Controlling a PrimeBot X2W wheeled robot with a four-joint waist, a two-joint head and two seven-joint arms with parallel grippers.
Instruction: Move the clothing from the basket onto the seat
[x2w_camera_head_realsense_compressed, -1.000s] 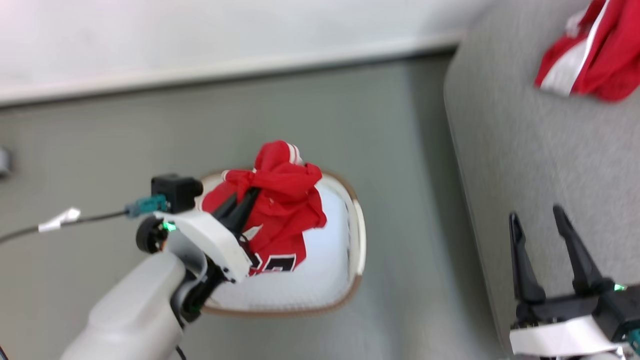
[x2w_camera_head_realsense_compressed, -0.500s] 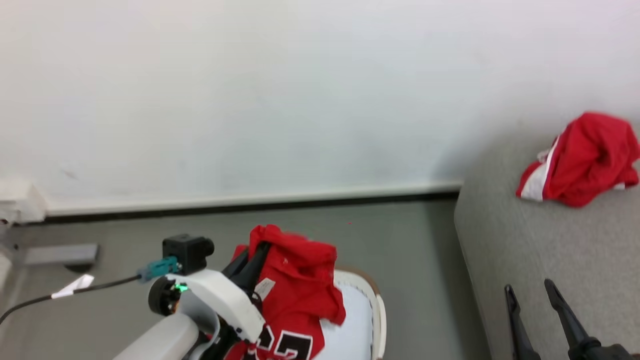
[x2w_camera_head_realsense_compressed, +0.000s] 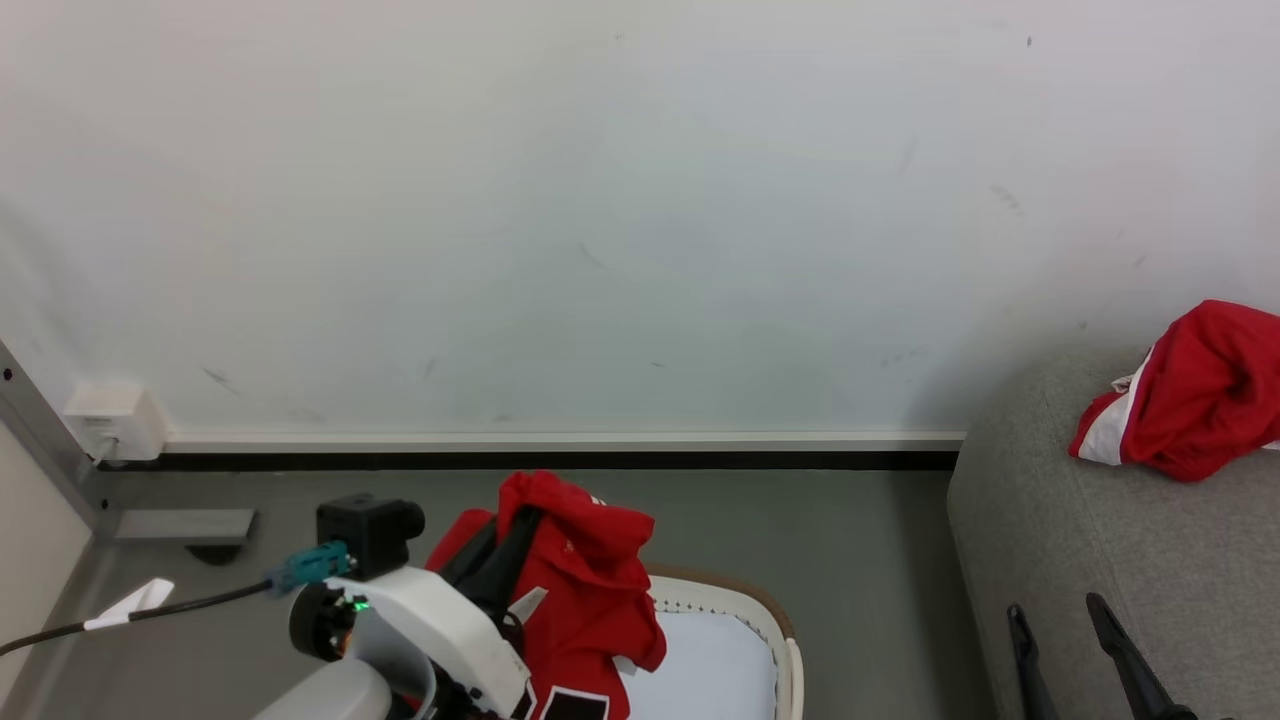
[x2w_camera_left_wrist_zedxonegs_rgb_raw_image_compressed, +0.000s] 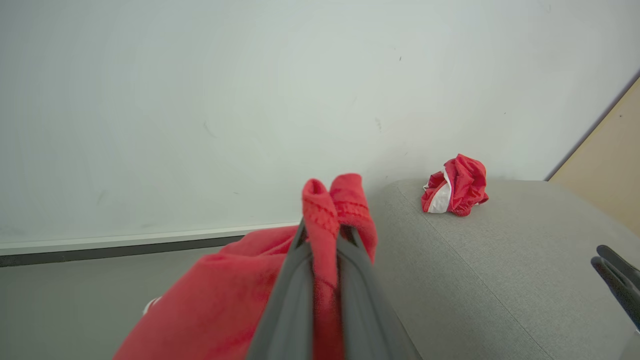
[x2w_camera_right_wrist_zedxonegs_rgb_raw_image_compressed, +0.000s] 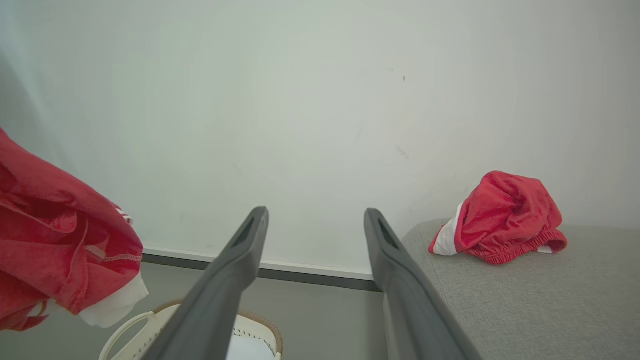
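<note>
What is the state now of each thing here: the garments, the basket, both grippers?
Jersey: hanging from the left gripper, over the basket.
Second red garment: bunched, lying on the sofa.
Basket: upright on the floor.
Left gripper: shut on the jersey.
Right gripper: open, empty.

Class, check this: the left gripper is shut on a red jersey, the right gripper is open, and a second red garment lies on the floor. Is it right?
Not quite. The second red garment lies on the grey sofa, not the floor, as the right wrist view shows. The left gripper is shut on the red jersey and the right gripper is open.
</note>
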